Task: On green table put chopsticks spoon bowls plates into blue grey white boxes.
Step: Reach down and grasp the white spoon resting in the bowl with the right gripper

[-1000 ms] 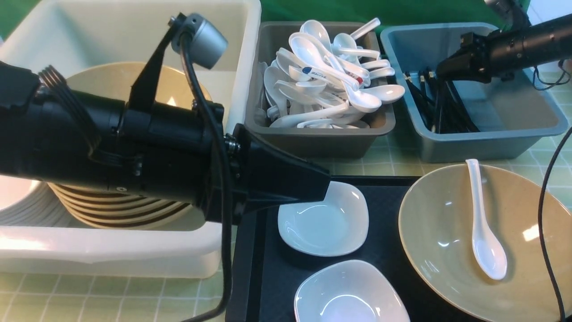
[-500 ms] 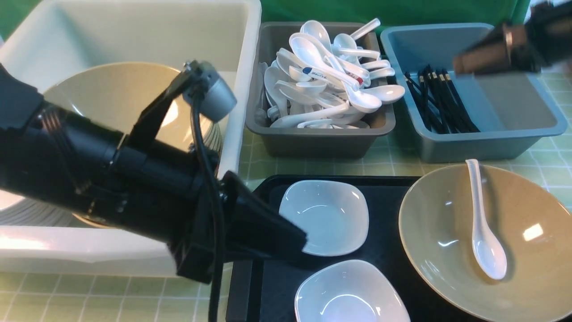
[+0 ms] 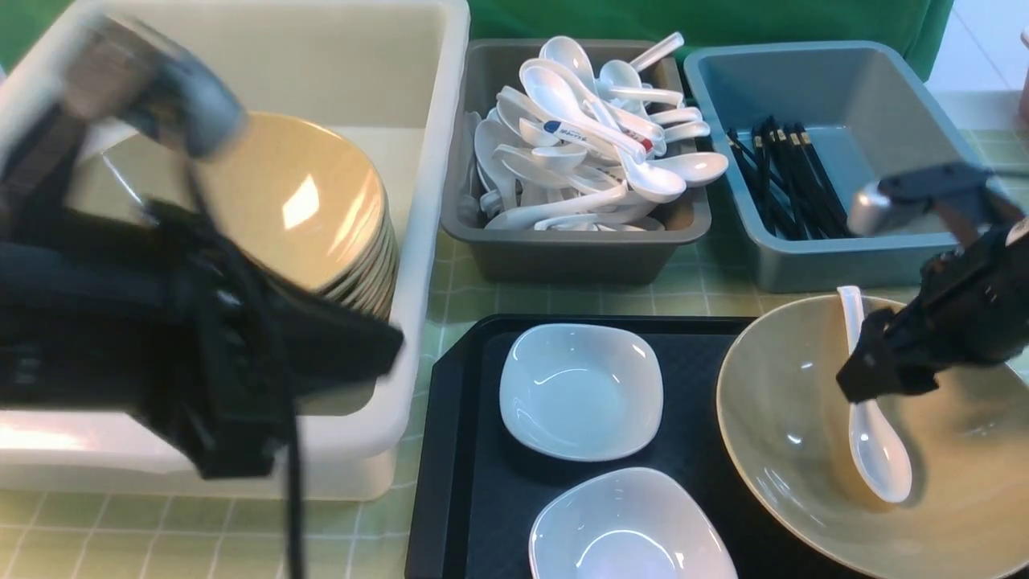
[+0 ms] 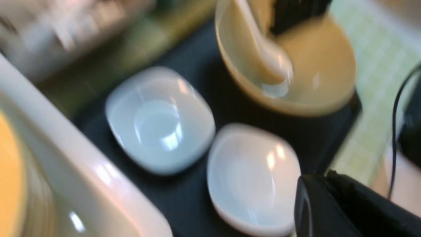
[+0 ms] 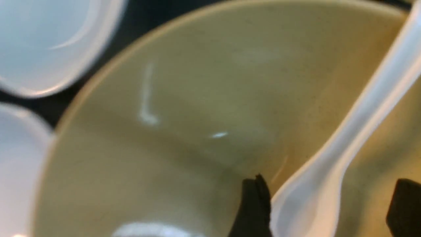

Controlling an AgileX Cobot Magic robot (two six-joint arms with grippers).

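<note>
Front view: right hand (image 3: 872, 384), wide, now astride spoon (image 3: 880, 458) in bowl (image 3: 780, 426), earlier over chopsticks (image 3: 792, 185).

the only printing i can find is a small blue and red mark along the handle of one white spoon (image 3: 595, 135) in the grey box (image 3: 575, 257). its letters are too small for me to read. nothing else carries writing.

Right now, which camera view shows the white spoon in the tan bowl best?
The front view: the spoon lies sharp in the tan bowl, only its middle hidden by the right end effector. The right wrist view shows only part of it, between the open jaws; the left wrist view blurs it.
</note>
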